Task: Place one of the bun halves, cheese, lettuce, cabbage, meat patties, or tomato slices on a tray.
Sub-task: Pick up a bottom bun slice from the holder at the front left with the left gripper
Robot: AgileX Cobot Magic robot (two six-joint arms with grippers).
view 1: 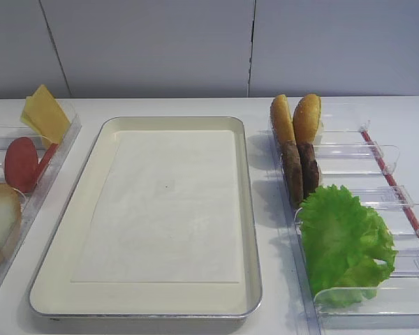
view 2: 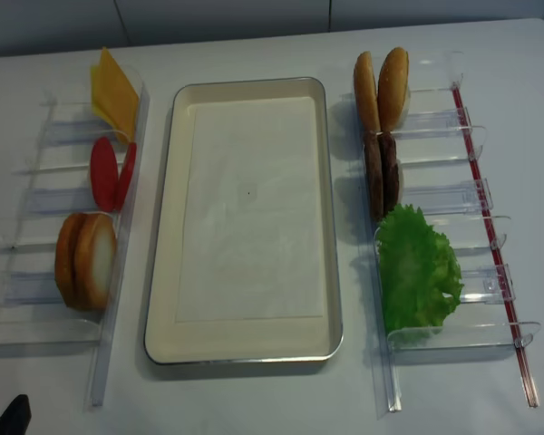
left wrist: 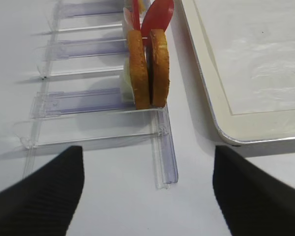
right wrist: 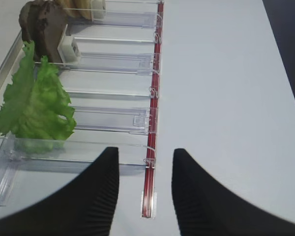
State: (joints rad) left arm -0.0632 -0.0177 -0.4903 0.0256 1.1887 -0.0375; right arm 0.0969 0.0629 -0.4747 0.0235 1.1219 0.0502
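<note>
The cream tray [view 1: 248, 209] with its paper liner lies in the middle, bare. In the left bins stand yellow cheese [view 1: 45, 115], red tomato slices [view 1: 21, 164] and a bun half [view 1: 0, 222] with a whitish cut face. The right bins hold two brown buns [view 1: 295, 118], dark meat patties [view 1: 300, 171] and frilly lettuce [view 1: 342, 241]. No cabbage is in view. My left gripper [left wrist: 147, 191] hangs wide open over bare table, just short of two buns seen edge-on [left wrist: 147, 69]. My right gripper [right wrist: 145, 191] has its fingers apart, nothing between them, near the lettuce [right wrist: 34, 103].
Clear plastic bins [view 2: 50, 263] line the tray's left side and more bins [view 2: 453, 227] its right, the right row edged by a red strip [right wrist: 155, 98]. The tray's rim [left wrist: 206, 108] runs close to the left bins. A grey wall stands behind the table.
</note>
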